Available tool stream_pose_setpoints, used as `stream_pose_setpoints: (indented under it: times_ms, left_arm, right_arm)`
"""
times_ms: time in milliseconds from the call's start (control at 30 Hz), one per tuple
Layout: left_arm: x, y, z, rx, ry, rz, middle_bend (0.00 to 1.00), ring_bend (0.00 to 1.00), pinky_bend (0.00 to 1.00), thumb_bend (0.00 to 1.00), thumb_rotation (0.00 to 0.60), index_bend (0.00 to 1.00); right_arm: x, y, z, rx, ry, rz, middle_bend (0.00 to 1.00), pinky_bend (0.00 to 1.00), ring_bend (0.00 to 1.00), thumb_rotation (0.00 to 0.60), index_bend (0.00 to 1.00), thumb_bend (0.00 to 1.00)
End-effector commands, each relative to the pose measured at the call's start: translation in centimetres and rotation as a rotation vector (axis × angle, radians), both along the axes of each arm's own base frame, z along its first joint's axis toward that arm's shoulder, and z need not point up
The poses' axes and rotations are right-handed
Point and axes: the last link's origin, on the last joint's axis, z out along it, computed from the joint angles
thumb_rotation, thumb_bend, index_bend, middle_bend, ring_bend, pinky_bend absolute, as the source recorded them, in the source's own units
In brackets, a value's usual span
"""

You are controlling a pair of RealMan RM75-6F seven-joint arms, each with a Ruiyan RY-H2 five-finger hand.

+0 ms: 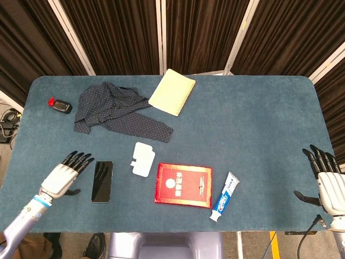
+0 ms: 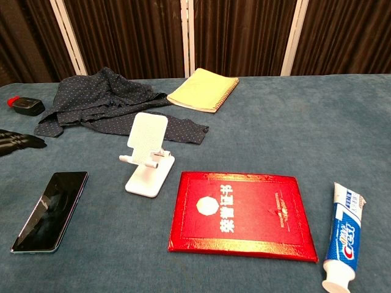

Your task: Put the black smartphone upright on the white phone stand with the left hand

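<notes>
The black smartphone point(image 1: 102, 181) point(image 2: 51, 210) lies flat, screen up, near the table's front left. Just right of it the white phone stand point(image 1: 143, 158) point(image 2: 147, 155) stands with nothing on it. My left hand point(image 1: 63, 176) hovers close to the phone's left side, fingers spread and holding nothing; only its fingertips point(image 2: 18, 141) show at the chest view's left edge. At the table's right edge my right hand point(image 1: 328, 181) stays open and empty, far from both.
A red booklet point(image 1: 183, 185) and a toothpaste tube point(image 1: 225, 197) lie right of the stand. Behind are a dark dotted shirt point(image 1: 116, 110), a yellow notebook point(image 1: 172, 91) and a small black bottle with a red cap point(image 1: 60, 106). My left hand hides a small white tile.
</notes>
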Motion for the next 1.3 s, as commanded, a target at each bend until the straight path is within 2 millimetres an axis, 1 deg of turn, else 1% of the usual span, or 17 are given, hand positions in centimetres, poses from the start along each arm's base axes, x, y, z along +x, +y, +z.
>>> stream_pose_setpoints:
  times_ms: [33,367,667,800,900,1067,1133,1300]
  left_arm:
    - [0.1,0.1,-1.2,-0.024,0.020,-0.007,0.00,0.00,0.00,0.00,0.600,0.00]
    - [1.1,0.0,-3.4,-0.058,0.037,-0.025,0.00,0.00,0.00,0.00,0.600,0.00]
    - [3.2,0.4,-5.1,-0.077,0.017,-0.043,0.00,0.00,0.00,0.00,0.600,0.00]
    - [3.8,0.5,-5.5,-0.080,0.007,-0.038,0.00,0.00,0.00,0.00,0.600,0.00]
    - [4.5,0.6,-5.6,-0.069,-0.022,-0.040,0.00,0.00,0.00,0.00,0.600,0.00]
    - [5.1,0.7,-5.7,-0.071,-0.036,-0.045,0.00,0.00,0.00,0.00,0.600,0.00]
    - [5.0,0.8,-5.3,-0.085,-0.022,-0.053,0.00,0.00,0.00,0.00,0.600,0.00]
    - [4.7,1.3,-3.7,-0.131,-0.009,-0.080,0.00,0.00,0.00,0.00,0.600,0.00]
  right_arm:
    - [-0.1,0.0,0.1,-0.001,-0.003,-0.001,0.00,0.00,0.00,0.600,0.00,0.00]
    - [-0.4,0.0,0.6,-0.011,-0.023,-0.007,0.00,0.00,0.00,0.600,0.00,0.00]
    - [-0.6,-0.1,0.8,-0.013,-0.032,-0.011,0.00,0.00,0.00,0.600,0.00,0.00]
    - [-0.6,0.0,0.9,-0.014,-0.036,-0.012,0.00,0.00,0.00,0.600,0.00,0.00]
    - [-0.6,0.0,1.0,-0.015,-0.037,-0.012,0.00,0.00,0.00,0.600,0.00,0.00]
    - [-0.6,0.1,1.0,-0.013,-0.037,-0.011,0.00,0.00,0.00,0.600,0.00,0.00]
    - [-0.6,0.1,1.0,-0.011,-0.035,-0.010,0.00,0.00,0.00,0.600,0.00,0.00]
    - [-0.7,0.1,1.0,-0.012,-0.034,-0.013,0.00,0.00,0.00,0.600,0.00,0.00]
